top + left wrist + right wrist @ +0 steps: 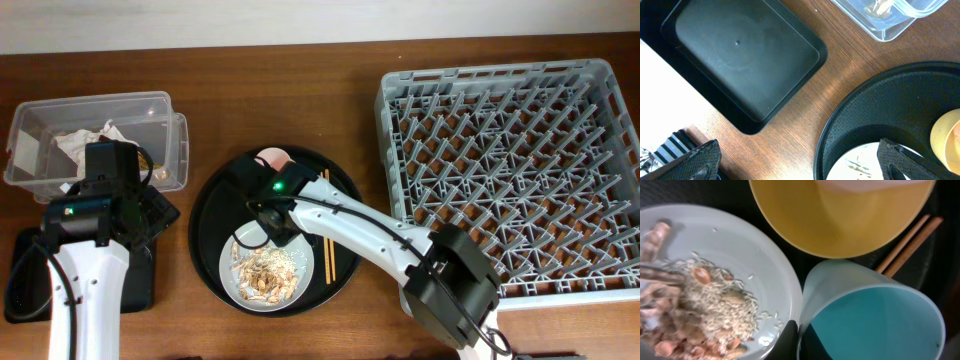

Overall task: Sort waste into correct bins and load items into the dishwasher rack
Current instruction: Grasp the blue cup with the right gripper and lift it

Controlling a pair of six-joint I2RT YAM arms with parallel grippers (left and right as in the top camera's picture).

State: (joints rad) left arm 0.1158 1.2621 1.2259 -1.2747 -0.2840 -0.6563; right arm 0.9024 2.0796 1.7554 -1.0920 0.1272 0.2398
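Right end effector (pixel 799 341) grips translucent light blue cup (pixel 875 322).

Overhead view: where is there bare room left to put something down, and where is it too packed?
The grey rack shows nothing in it. The black rectangular tray is bare too. Bare wood lies between the clear box and the rack, above the round tray. That tray is packed: plate, yellow saucer, blue cup, chopsticks, right gripper among them.

No text, label, brand or number can be read anywhere — not on any surface.
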